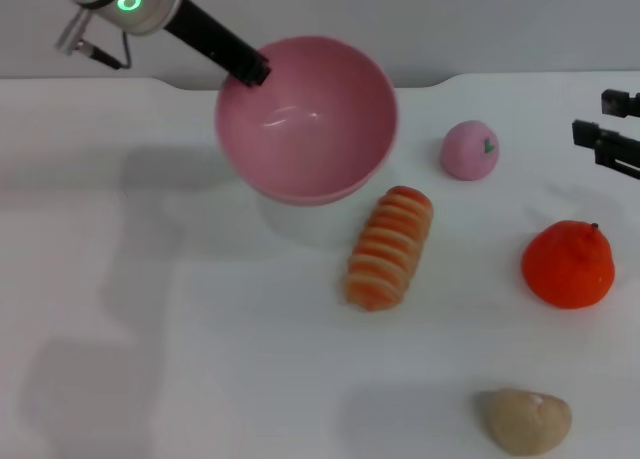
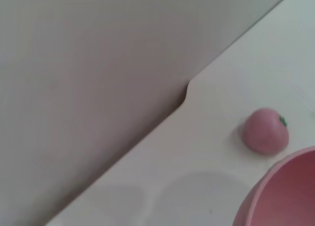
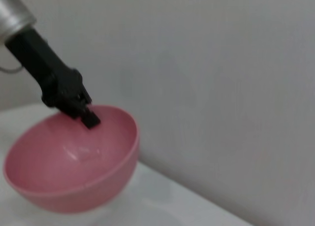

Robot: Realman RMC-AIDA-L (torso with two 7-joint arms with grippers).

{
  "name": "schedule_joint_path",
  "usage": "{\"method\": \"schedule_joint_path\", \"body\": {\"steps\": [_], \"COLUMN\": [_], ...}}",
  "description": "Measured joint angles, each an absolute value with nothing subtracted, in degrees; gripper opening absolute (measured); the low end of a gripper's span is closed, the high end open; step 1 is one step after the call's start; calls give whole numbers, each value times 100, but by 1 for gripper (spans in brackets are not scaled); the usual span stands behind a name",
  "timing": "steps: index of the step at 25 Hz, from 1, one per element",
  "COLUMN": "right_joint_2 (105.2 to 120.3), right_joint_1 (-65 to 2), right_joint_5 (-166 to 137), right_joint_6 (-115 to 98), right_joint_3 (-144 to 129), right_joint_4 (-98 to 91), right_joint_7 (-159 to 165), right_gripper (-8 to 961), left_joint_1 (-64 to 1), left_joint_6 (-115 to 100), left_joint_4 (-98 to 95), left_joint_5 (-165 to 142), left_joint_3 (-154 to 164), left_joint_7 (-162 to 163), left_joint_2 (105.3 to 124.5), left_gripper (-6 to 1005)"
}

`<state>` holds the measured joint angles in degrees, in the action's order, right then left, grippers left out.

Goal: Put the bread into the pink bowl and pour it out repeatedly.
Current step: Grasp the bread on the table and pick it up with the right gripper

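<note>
The pink bowl [image 1: 306,119] hangs tilted above the table at the back, its empty opening turned toward me. My left gripper [image 1: 253,71] is shut on its far-left rim, one finger inside the bowl; the right wrist view shows the same grip [image 3: 84,115] on the bowl [image 3: 69,162]. An edge of the bowl [image 2: 285,191] shows in the left wrist view. The bread [image 1: 390,246], orange-red with cream stripes, lies on the table just in front of and right of the bowl. My right gripper [image 1: 608,129] is parked at the right edge, away from both.
A small pink ball with a green mark [image 1: 470,150] sits right of the bowl, also in the left wrist view [image 2: 265,130]. An orange round fruit [image 1: 568,264] lies at the right and a beige lump [image 1: 525,419] at the front right. The wall runs behind the table.
</note>
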<state>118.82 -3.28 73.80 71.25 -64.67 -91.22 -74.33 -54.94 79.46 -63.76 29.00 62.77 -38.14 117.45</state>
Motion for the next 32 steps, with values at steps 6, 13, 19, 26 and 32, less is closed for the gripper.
{"method": "schedule_joint_path", "body": {"steps": [6,13,19,26,32], "right_joint_2": [11874,11879,11866,11875,11875], "right_joint_1": [-546,-1794,-2788,-3781,-4420], "right_joint_5": [5789,4437,3881,3549,3360], "right_joint_6": [7485,8573,8791,8685,8366], "right_joint_3": [-6886,-7247,-7559,-7732,-8031], "right_joint_4": [-10276,-10092,-9029,-7583,-6839], "right_joint_7": [-6249,-5365,-5059,-5113,-5099], "right_gripper": [454,453,466,597,650], "left_joint_1": [-5336,-5108,-4910,-4711,-4588], "left_joint_6": [8189,8367,8374,8378,8382], "left_joint_4": [-6385,-6417,-6434,-6434,-6432], "left_joint_5": [2699,2750,2822,3021,3066], "left_joint_3": [6192,6216,6229,6236,6233], "left_joint_7": [-3825,-3931,-4021,-4069,-4144], "left_joint_2": [11737,11752,11774,11768,11771], "left_gripper": [77,77,77,78,78]}}
